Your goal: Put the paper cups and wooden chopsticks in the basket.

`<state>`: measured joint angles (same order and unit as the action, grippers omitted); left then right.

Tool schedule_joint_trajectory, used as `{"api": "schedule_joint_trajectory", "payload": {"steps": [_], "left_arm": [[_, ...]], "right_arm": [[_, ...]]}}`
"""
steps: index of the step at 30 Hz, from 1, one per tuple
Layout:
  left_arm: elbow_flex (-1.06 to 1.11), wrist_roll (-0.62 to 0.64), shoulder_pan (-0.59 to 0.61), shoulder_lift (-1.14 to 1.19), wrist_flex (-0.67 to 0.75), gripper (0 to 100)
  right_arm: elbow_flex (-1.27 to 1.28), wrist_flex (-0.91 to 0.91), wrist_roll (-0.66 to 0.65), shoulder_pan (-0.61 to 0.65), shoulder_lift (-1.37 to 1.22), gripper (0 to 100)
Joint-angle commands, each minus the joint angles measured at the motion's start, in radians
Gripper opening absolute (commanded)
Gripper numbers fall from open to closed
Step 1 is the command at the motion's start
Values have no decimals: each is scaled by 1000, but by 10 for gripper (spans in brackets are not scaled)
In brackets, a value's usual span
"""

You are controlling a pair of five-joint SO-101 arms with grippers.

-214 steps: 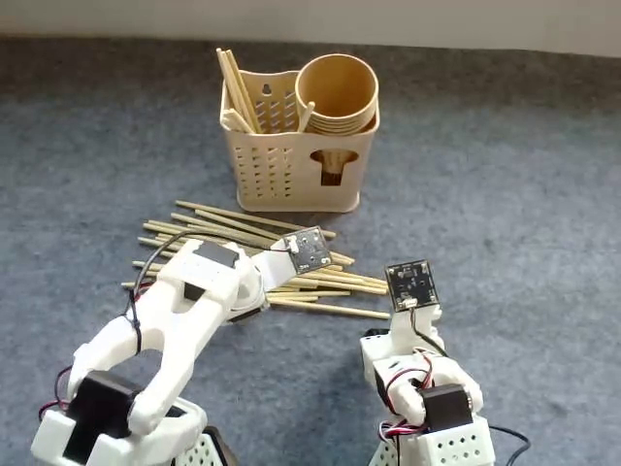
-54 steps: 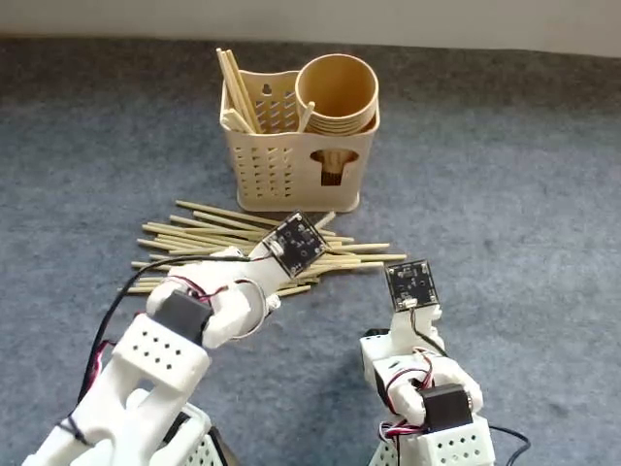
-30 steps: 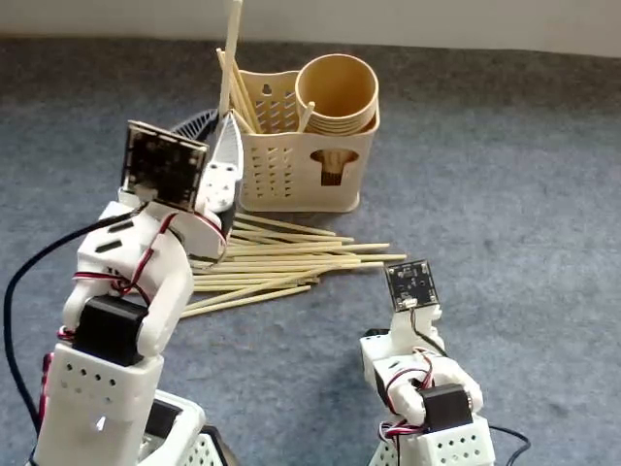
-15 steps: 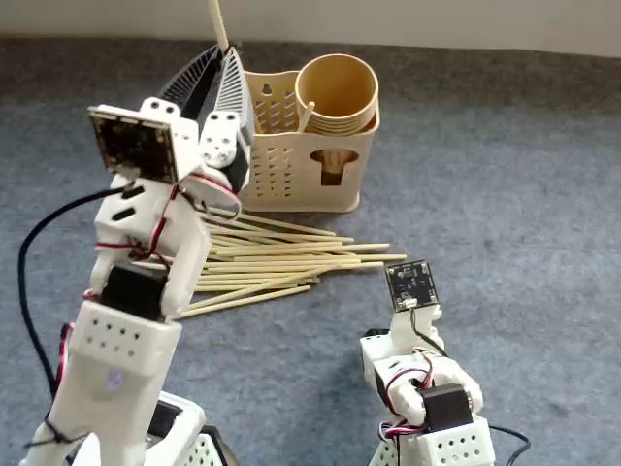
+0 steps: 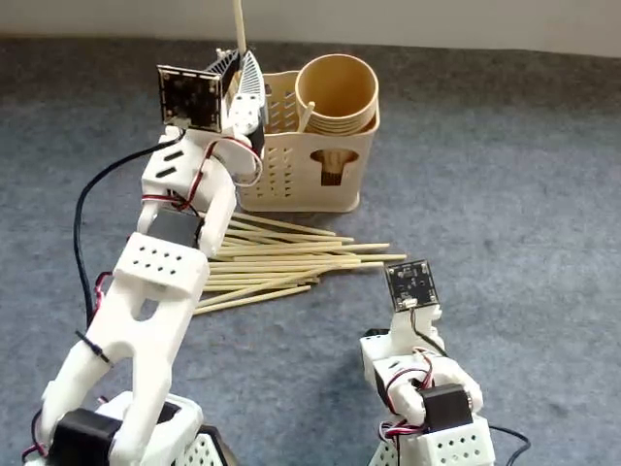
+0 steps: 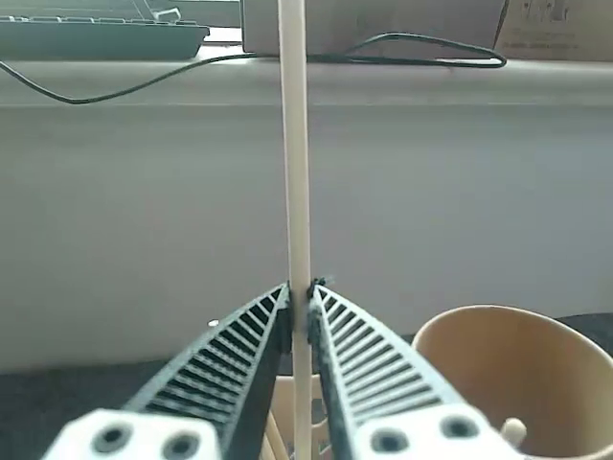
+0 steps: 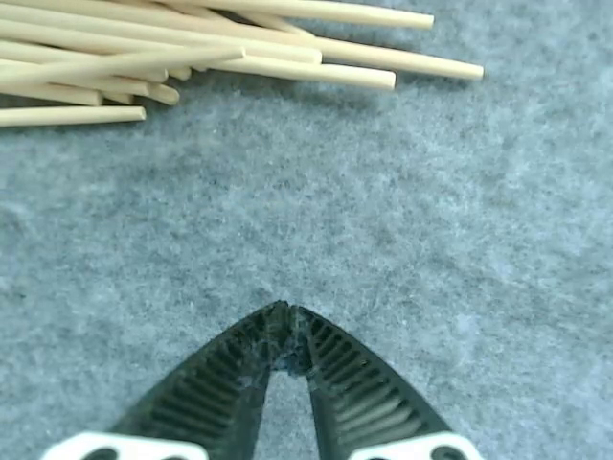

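A table (image 5: 505, 175) covered in grey, carpet-like fabric runs back to a pale wall (image 6: 144, 211). Above the wall is a light ledge (image 6: 144, 81). On the ledge lie a dark keyboard (image 6: 96, 36), a looping black cable (image 6: 421, 48) and a cardboard box (image 6: 556, 29).

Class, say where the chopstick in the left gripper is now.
In the high view, the chopstick stands upright in the left gripper, above the basket's left end, beside the paper cups.

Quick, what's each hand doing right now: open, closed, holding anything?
Left hand: closed on one chopstick, held upright.
Right hand: closed, empty.
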<state>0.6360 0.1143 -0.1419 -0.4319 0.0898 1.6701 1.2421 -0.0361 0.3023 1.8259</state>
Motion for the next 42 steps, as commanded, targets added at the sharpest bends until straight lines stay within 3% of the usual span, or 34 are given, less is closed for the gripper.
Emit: {"api": "schedule_joint_trajectory", "payload": {"steps": [1, 5, 17, 23, 29, 42], "left_arm": [[-62, 14, 16, -8, -71, 77], [-119, 14, 13, -8, -221, 108], [-248, 14, 18, -24, -502, 106], [-255, 11, 18, -159, -624, 105], [-252, 5, 15, -289, -838, 105], [-213, -330, 8, -294, -1232, 104]], "right_arm": [[113, 5, -12, 2, 10, 7], [113, 5, -12, 2, 10, 7], [113, 5, -12, 2, 10, 7], [113, 5, -12, 2, 10, 7], [113, 5, -12, 2, 10, 7], [113, 5, -12, 2, 10, 7]]}}
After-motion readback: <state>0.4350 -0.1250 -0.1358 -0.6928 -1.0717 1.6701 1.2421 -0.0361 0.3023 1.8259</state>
